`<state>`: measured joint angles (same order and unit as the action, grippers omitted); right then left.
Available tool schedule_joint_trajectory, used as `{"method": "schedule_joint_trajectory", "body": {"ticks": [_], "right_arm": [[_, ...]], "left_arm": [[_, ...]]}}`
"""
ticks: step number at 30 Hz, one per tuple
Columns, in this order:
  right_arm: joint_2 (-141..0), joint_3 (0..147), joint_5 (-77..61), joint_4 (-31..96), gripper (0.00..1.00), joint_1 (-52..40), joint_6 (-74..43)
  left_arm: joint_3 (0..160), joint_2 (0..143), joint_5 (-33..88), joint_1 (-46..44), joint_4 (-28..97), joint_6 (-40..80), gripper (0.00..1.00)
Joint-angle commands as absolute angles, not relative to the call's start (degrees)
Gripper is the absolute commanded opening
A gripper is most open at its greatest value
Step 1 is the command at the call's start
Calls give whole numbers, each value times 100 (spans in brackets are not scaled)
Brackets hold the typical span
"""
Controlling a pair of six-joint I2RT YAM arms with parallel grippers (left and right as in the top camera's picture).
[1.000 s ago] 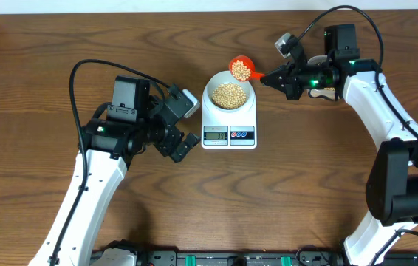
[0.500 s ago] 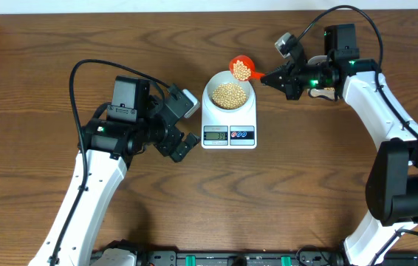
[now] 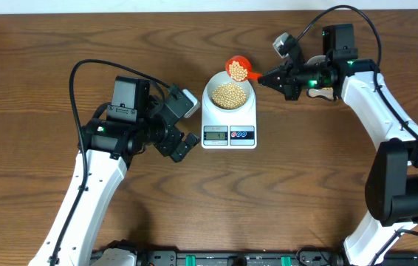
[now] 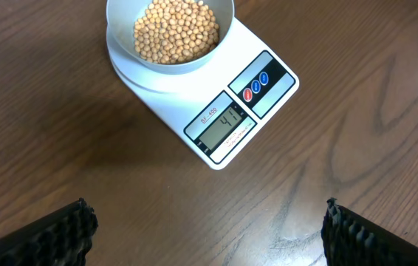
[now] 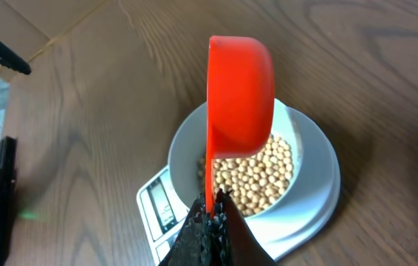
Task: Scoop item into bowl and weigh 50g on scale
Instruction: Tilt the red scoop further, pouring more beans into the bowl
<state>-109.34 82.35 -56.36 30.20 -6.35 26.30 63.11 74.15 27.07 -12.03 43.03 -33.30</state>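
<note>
The pale bowl (image 3: 229, 94) sits on the white scale (image 3: 229, 134) and holds many tan beans (image 3: 229, 94). It also shows in the left wrist view (image 4: 170, 63) and the right wrist view (image 5: 309, 174). The scale display (image 4: 224, 124) reads 41. My right gripper (image 3: 266, 76) is shut on the handle of an orange scoop (image 3: 238, 69) that carries some beans and hangs over the bowl's far right rim. In the right wrist view the scoop (image 5: 240, 96) is tilted on its side above the bowl. My left gripper (image 3: 182, 142) is open and empty, left of the scale.
A light object (image 3: 320, 92) lies on the table behind the right arm, mostly hidden. The table's back edge runs along the top of the overhead view. Cables loop above both arms.
The scoop and right gripper have shifted slightly left and farther over the bowl's rim. The left arm has not moved.
</note>
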Motion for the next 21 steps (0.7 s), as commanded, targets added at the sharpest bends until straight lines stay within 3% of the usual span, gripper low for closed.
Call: {"method": "schedule_joint_trajectory", "body": {"ticks": [1, 10, 21], "right_arm": [[-10984, 8226, -5516, 3039, 1, -681, 2751], [-10960, 8211, -5986, 3017, 1, -668, 2882], [-10980, 8152, -5487, 3022, 1, -696, 2989]], "left_arm": [[6436, 7448, 2764, -1179, 4303, -3426, 100], [6436, 7448, 2764, -1179, 4303, -3426, 100], [6436, 7448, 2762, -1179, 4300, -3426, 100]]}}
